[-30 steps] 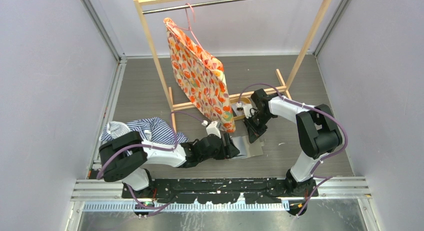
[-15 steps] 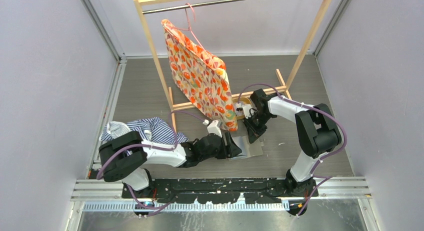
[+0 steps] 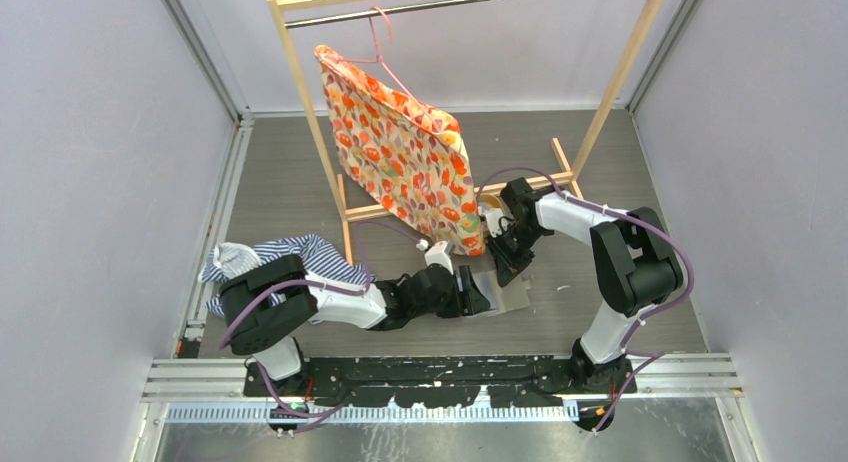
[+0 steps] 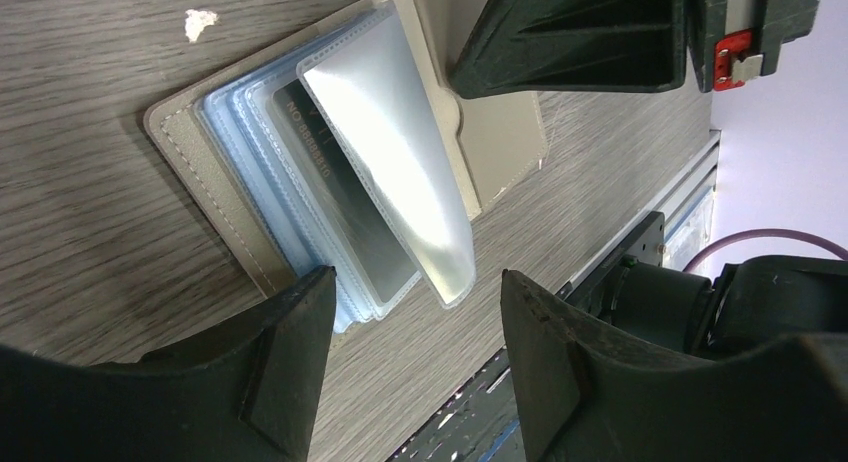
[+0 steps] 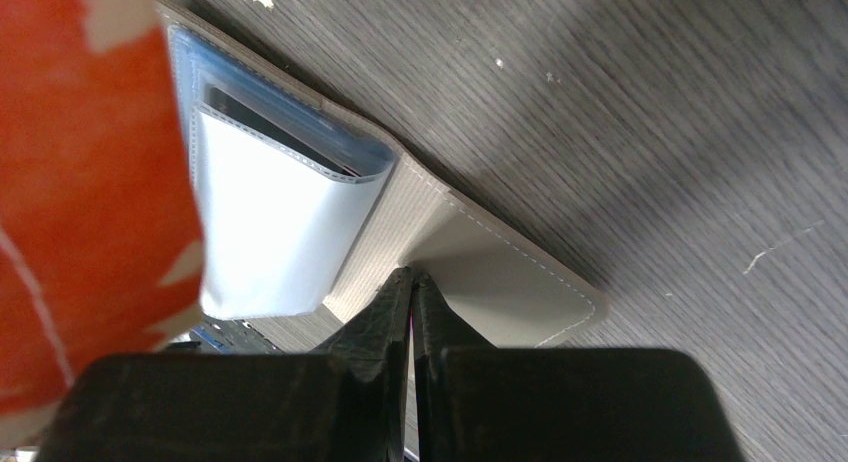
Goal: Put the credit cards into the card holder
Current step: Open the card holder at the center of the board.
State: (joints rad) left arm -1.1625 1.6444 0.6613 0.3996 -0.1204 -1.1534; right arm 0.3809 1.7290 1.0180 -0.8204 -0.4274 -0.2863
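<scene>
Holder (image 3: 510, 297): open on the surface (image 3: 620, 182), near centre, between both end effectors.
Card (image 4: 345, 217): in a holder sleeve (image 4: 390, 152).
Left end effector (image 4: 415, 282): left of holder.
Right end effector (image 5: 410, 274): tip on holder's right flap.
Rack (image 3: 300, 92): behind holder.
Hanging cloth (image 3: 410, 172): on rack, above holder's far-left edge.
Cloth heap (image 3: 300, 257): near left.

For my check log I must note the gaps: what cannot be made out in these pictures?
- Top view: card holder partly hidden under left fingers.
- Right wrist: orange cloth covers the holder's left part.
- Left wrist: cards inside cannot be counted.
- Loose cards: in no view.
</scene>
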